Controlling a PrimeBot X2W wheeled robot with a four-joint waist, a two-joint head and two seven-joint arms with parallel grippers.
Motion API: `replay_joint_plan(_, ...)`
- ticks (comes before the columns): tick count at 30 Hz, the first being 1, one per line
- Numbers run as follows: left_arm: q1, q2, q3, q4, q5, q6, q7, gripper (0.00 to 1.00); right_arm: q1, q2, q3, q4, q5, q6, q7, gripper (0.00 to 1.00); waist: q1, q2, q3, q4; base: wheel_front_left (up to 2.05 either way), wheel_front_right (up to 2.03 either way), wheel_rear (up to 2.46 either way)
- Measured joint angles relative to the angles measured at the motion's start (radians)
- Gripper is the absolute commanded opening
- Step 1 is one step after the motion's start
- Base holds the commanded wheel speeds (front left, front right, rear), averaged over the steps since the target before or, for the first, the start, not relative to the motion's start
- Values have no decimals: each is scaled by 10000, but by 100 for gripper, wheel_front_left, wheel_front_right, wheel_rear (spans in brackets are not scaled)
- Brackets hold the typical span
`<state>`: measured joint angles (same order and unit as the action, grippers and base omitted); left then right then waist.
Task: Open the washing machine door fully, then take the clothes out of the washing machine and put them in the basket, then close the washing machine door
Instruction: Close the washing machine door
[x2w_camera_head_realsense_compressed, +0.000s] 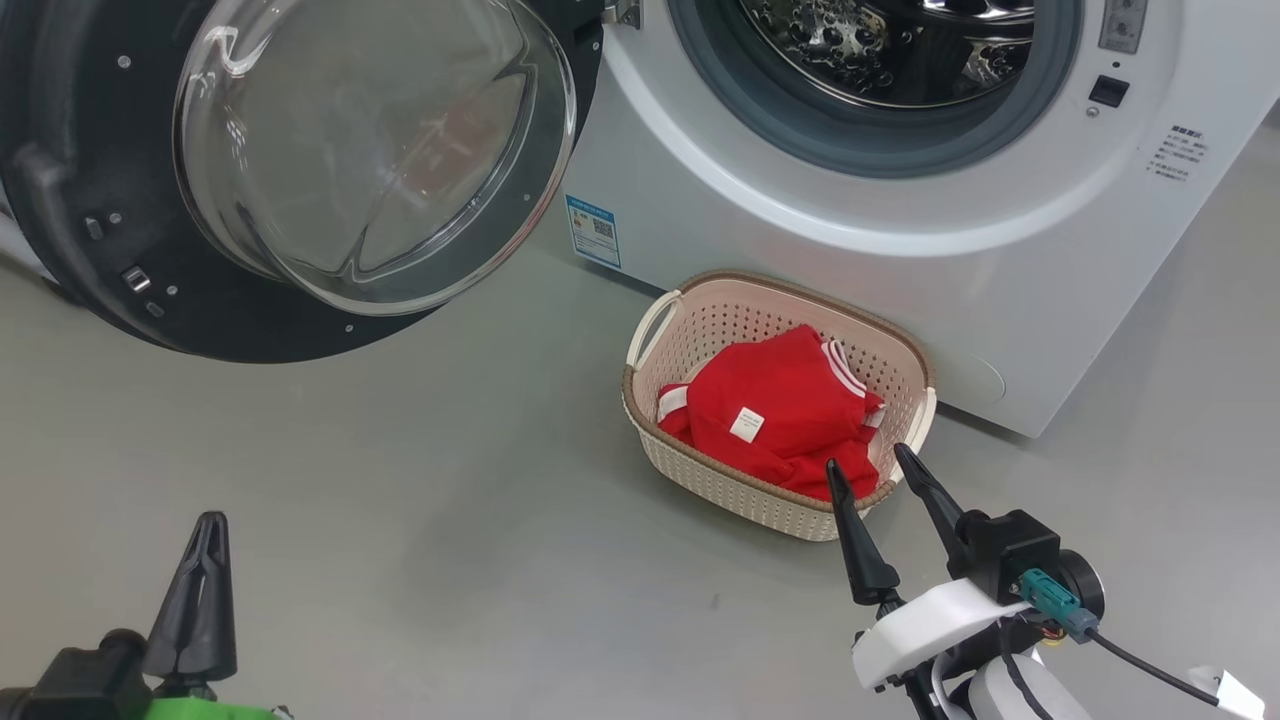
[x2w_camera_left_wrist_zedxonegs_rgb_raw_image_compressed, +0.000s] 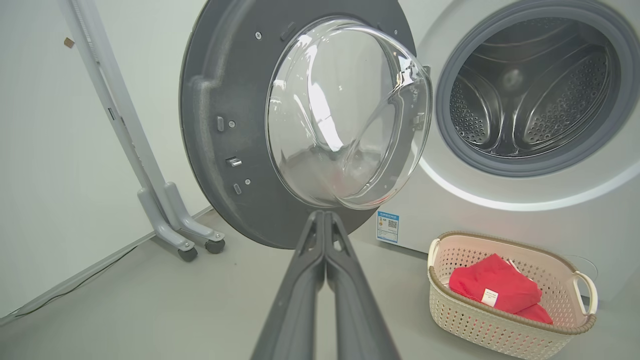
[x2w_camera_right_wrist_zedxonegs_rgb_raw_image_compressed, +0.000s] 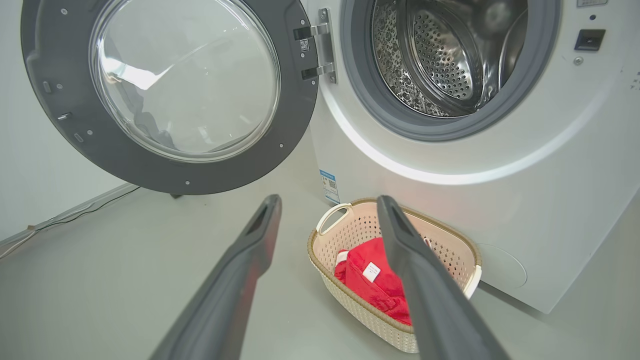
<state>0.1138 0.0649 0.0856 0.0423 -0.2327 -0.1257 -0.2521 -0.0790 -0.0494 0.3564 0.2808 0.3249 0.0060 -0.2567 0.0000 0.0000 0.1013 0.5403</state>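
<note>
Door (x2w_camera_head_realsense_compressed: 300, 170): rigid, likely heavy; glass (x2w_camera_head_realsense_compressed: 380, 140) slippery, push rim (x2w_camera_head_realsense_compressed: 60, 130) at free edge. Left claw (x2w_camera_left_wrist_zedxonegs_rgb_raw_image_compressed: 324, 220) closed, empty; right claw (x2w_camera_head_realsense_compressed: 868, 458) spread, empty.

L arm: left gripper (x2w_camera_head_realsense_compressed: 211, 528) is made up of two long matt-black fingers tapering to points, on a black block w/ green casing (x2w_camera_head_realsense_compressed: 205, 711) below. R arm: right gripper (x2w_camera_head_realsense_compressed: 865, 458) has the same black spikes, set on a black block w/ round black hub; a white shell (x2w_camera_head_realsense_compressed: 925, 625) is fitted behind. A teal connector (x2w_camera_head_realsense_compressed: 1050, 597) is plugged in, w/ black cable (x2w_camera_head_realsense_compressed: 1150, 668) beside a white tag (x2w_camera_head_realsense_compressed: 1228, 692). Close up, fingers (x2w_camera_right_wrist_zedxonegs_rgb_raw_image_compressed: 235, 285) are seen dark grey w/ long recessed slots.
</note>
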Motion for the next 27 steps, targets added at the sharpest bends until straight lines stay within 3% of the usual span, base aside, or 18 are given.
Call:
replay_joint_plan(12,-282,416,1275,-842,-290,0,-2,0,-221,-4,-82,-163,-153,-150,0,100,0,0,387,-7,0,0,0)
replay_joint_plan(21,-1459,2562,3241,-968,-560,0,-48,0,-222,-46,-178,-299,-575,-441,0,100,0,0,886,-66,0,0,0)
replay_joint_plan(27,-2365,3636,4566,182,-2345,0,-56,0,-299,-100,-13,-316,-867,-454,0,100,0,0,1325,-297,0,0,0)
